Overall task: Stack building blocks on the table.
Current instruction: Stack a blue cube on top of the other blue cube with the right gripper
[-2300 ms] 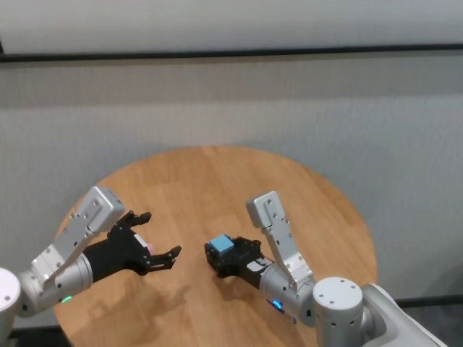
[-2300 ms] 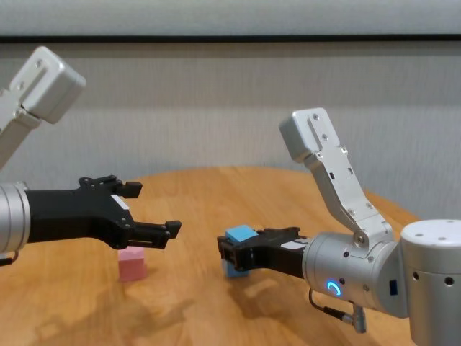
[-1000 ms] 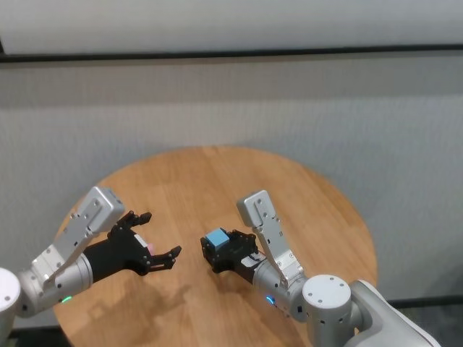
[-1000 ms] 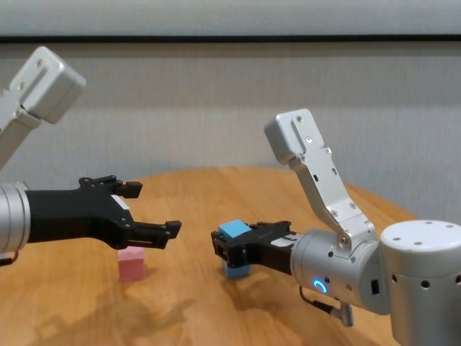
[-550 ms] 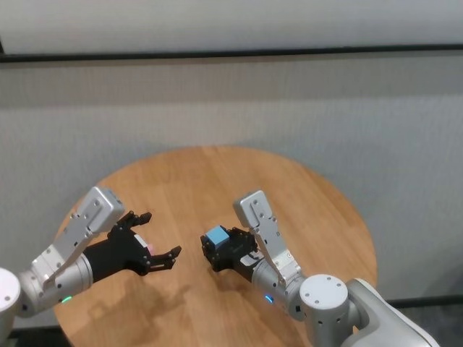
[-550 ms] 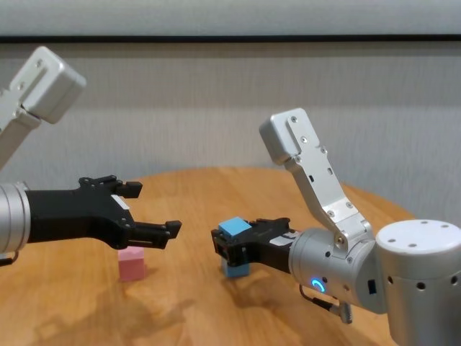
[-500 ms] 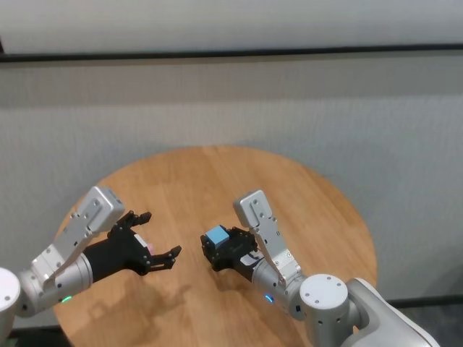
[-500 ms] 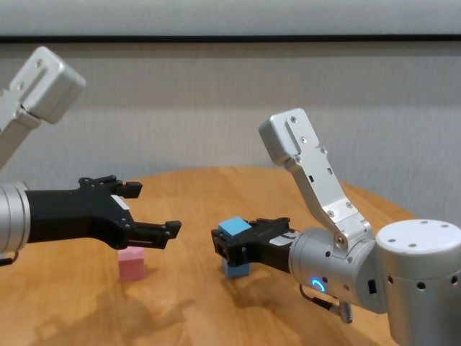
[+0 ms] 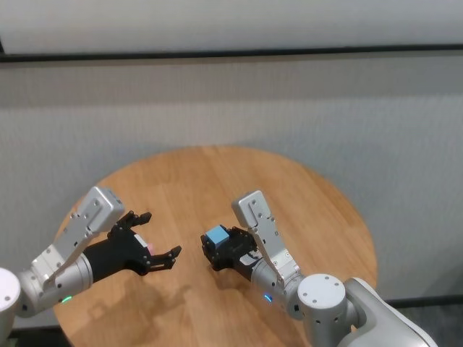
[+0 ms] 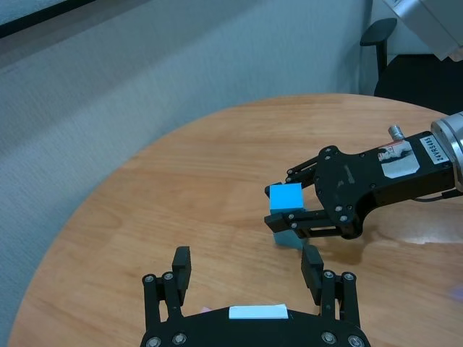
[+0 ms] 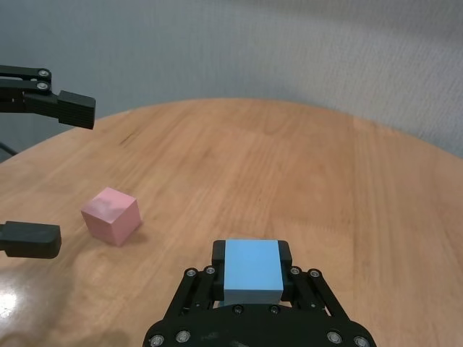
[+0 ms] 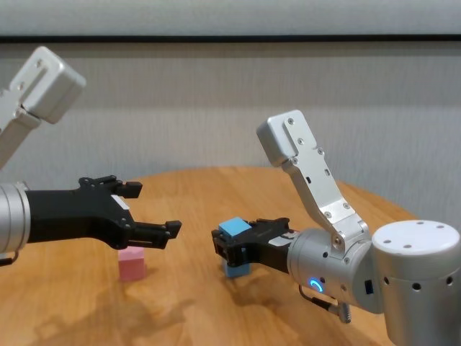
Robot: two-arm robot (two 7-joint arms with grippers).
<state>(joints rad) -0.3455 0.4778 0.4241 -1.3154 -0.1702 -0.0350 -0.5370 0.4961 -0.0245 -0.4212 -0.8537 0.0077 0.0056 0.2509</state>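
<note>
Jaws of the right gripper are clamped on a light blue block, held directly above a second light blue block that rests on the table. Left gripper hovers with its jaws spread wide above the pink block, which sits on the round, warm-brown plank top. Grey textured wall stands behind the table. White label on the right gripper is too small to read.
</note>
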